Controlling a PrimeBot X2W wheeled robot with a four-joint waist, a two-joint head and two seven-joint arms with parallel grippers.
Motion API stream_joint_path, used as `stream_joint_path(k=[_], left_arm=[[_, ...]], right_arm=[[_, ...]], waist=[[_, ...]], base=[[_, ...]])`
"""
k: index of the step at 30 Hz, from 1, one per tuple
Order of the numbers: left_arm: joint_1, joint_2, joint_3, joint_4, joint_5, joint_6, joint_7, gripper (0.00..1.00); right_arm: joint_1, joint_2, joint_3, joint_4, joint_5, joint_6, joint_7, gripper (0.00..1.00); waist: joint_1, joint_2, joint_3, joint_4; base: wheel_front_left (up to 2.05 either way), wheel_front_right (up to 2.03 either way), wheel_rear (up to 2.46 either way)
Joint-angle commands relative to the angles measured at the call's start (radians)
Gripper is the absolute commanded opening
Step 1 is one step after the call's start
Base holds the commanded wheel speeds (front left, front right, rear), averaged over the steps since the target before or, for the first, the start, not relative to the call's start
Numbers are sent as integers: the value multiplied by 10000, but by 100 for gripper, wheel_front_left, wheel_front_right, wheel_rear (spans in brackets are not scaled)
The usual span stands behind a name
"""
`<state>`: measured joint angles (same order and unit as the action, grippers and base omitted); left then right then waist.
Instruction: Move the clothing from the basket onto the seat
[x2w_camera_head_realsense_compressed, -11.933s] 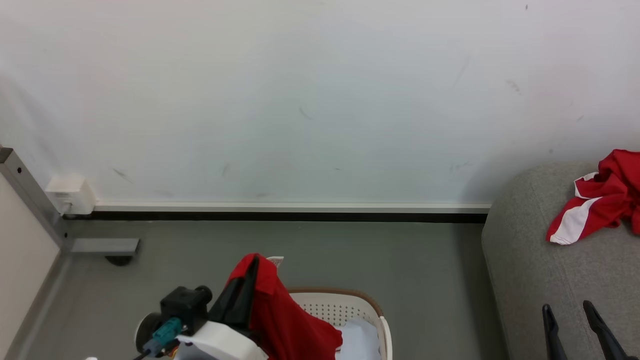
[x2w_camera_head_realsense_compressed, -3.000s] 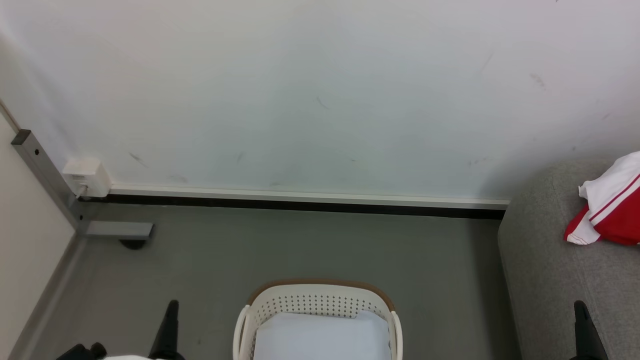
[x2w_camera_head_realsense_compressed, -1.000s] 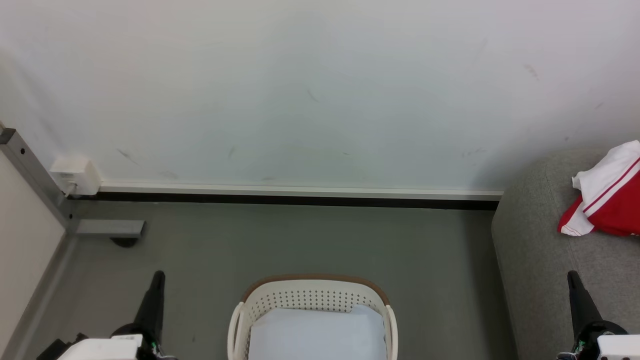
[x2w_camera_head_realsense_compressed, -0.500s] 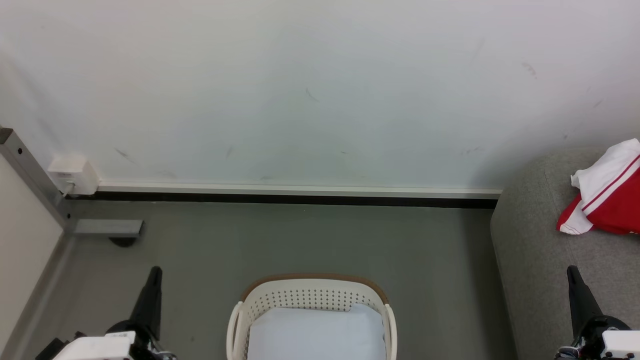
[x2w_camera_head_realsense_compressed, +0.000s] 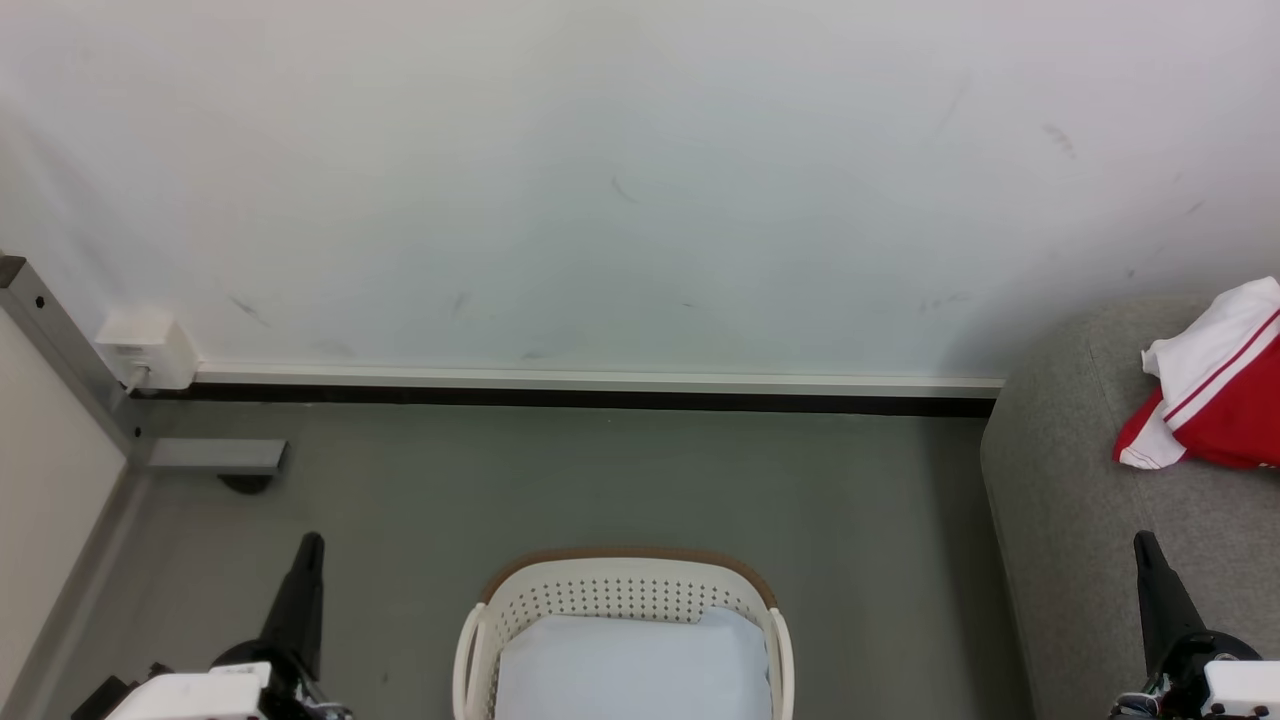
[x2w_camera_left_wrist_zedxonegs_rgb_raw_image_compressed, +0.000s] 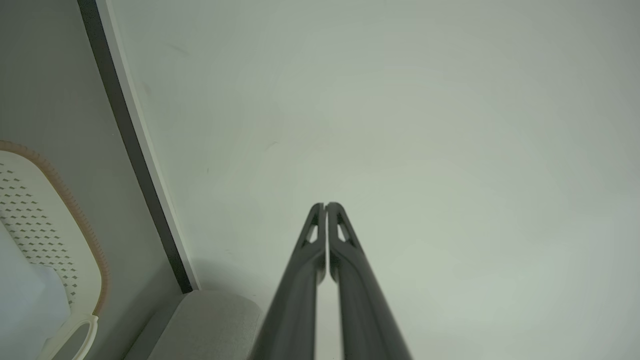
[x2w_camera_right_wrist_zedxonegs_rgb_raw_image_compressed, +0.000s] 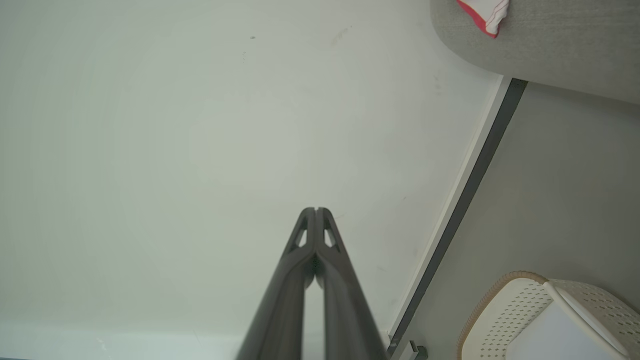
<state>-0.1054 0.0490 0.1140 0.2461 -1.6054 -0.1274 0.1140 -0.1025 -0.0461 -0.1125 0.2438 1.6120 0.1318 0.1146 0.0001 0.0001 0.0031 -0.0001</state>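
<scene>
One basket (x2w_camera_head_realsense_compressed: 628, 593) stood on the grey floor (x2w_camera_head_realsense_compressed: 620, 480) at the bottom middle of the head view, its brown rim towards the wall (x2w_camera_head_realsense_compressed: 640, 180). Inside it lay one piece of pale bluish-white fabric (x2w_camera_head_realsense_compressed: 630, 670), flat and reaching from side to side. One seat (x2w_camera_head_realsense_compressed: 1075, 560) filled the right edge, its rounded corner near the skirting (x2w_camera_head_realsense_compressed: 600, 392). One red-and-white garment (x2w_camera_head_realsense_compressed: 1215, 400) lay bunched on the seat near its back, well apart from the basket.

There were two end effectors, both empty. The left end effector (x2w_camera_left_wrist_zedxonegs_rgb_raw_image_compressed: 325, 206) had its two fingers pressed together. It hung over the floor to the left of the basket, apart from the basket's handle. The right end effector (x2w_camera_right_wrist_zedxonegs_rgb_raw_image_compressed: 315, 210) was likewise closed on nothing, over the front of the seat.

A wide strip of bare floor ran between the basket and the skirting, and a narrower one between the basket and the seat's edge. At the left wall sat one white box (x2w_camera_head_realsense_compressed: 145, 350) and one grey metal foot (x2w_camera_head_realsense_compressed: 215, 456).
</scene>
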Motion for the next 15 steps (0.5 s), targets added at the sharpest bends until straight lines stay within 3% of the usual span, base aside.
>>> stream_joint_path(k=[1, 15], left_arm=[[-72, 21, 30, -29, -134, -61, 42, 0], [-72, 21, 28, -30, -135, -61, 41, 0]], right_arm=[[-142, -76, -33, 29, 17, -21, 29, 0], [-141, -76, -34, 29, 18, -21, 29, 0]], waist=[[-1, -1, 0, 1], [-1, -1, 0, 1]], base=[[0, 0, 0], [0, 0, 0]])
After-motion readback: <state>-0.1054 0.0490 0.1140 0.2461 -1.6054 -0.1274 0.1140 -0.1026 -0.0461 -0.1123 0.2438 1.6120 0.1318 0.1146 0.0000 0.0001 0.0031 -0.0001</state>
